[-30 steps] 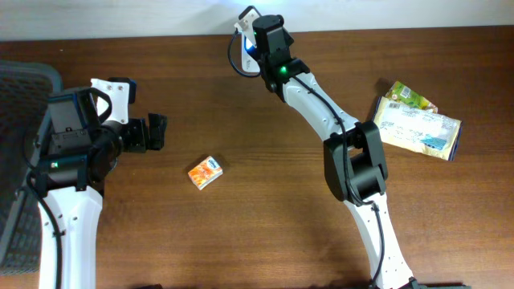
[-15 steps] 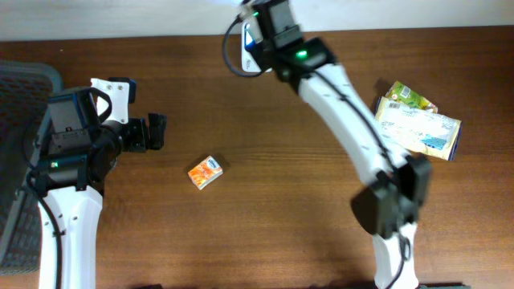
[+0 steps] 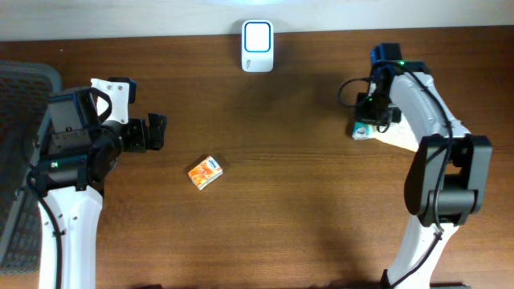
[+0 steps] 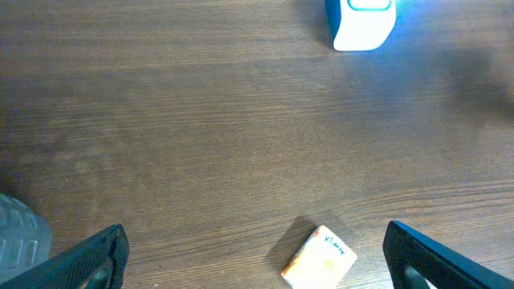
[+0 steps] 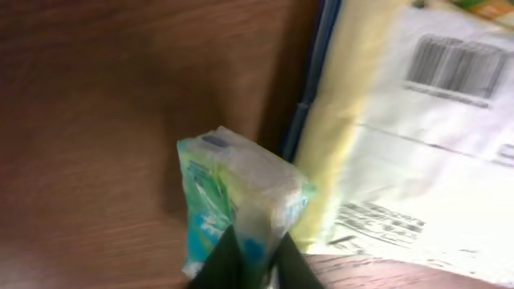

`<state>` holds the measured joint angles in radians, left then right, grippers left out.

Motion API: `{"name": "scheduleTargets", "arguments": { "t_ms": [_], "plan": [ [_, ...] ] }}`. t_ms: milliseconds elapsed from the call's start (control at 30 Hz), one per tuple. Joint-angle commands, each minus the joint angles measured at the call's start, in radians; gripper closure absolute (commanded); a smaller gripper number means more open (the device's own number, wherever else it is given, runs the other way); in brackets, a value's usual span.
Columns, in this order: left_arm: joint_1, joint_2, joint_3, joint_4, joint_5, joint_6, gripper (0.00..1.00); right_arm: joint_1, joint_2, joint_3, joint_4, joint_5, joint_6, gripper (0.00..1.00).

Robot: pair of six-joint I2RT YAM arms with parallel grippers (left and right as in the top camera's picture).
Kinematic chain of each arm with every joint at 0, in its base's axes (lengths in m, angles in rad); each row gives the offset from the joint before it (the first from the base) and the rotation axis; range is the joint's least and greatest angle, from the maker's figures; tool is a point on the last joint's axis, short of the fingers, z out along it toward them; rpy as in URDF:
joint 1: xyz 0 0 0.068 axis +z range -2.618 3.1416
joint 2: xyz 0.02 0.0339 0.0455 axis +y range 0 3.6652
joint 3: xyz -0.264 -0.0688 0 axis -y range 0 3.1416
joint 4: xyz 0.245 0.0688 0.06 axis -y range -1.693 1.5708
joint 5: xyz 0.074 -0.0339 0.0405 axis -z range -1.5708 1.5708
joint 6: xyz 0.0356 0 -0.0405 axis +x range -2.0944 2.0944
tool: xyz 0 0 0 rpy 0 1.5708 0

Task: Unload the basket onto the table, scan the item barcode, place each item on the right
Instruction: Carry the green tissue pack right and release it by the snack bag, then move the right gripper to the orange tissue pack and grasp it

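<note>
Seen from above, the white scanner (image 3: pixel 257 36) stands at 12 o'clock on the brown table (image 3: pixel 265 225). The small blue and green packet (image 3: pixel 361 131) is at 3 o'clock, well apart from the scanner. It lies just beside a big white bag (image 3: pixel 399 139). The right arm covers most of that bag. An orange box (image 3: pixel 205 172) lies alone at 8 o'clock. A grey mesh thing (image 3: pixel 20 88) sits at the 9 o'clock edge.

The left gripper (image 3: pixel 158 132) hangs at 9 o'clock. Its jaws are spread wide and hold nothing. In the left wrist view, the orange box shows low down between the two fingers, and the scanner is far off at 1 o'clock.

Only the right wrist view shows the packet up close. Its bottom end sits between the dark fingers of the right gripper (image 5: pixel 254 255). I cannot tell if they are pinching it or have let go. That view also shows a barcode (image 5: pixel 450 68) printed on the big bag at 2 o'clock.
</note>
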<state>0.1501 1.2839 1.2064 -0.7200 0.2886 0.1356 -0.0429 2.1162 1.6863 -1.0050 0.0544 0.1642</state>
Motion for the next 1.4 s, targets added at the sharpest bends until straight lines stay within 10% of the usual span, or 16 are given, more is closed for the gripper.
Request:
{"name": "scheduleTargets", "arguments": {
  "t_ms": [0,167,267,400,533,1067,1133,1367],
  "plan": [
    [0.003,-0.007,0.006,0.0,0.011,0.016,0.01,-0.056,-0.013,0.05,-0.073,-0.122,0.012,0.55],
    [0.003,-0.007,0.006,0.0,0.011,0.016,0.01,-0.018,-0.04,0.35,-0.327,-0.546,0.008,0.53],
    [0.003,-0.007,0.006,0.0,0.011,0.016,0.01,0.17,-0.028,0.308,-0.293,-0.655,0.002,0.28],
    [0.003,-0.007,0.006,0.0,0.011,0.016,0.01,0.446,-0.01,0.155,-0.08,-0.645,0.233,0.28],
    [0.003,-0.007,0.006,0.0,0.011,0.016,0.01,0.684,0.037,-0.035,0.306,-0.516,0.447,0.36],
    [0.003,-0.007,0.006,0.0,0.011,0.016,0.01,0.747,0.179,-0.04,0.318,-0.462,0.439,0.85],
    [0.003,-0.007,0.006,0.0,0.011,0.016,0.01,0.715,0.179,-0.038,0.286,-0.469,0.396,0.96],
    [0.003,-0.007,0.006,0.0,0.011,0.016,0.01,0.631,0.179,0.149,0.136,-0.346,-0.173,0.89]
  ]
}}
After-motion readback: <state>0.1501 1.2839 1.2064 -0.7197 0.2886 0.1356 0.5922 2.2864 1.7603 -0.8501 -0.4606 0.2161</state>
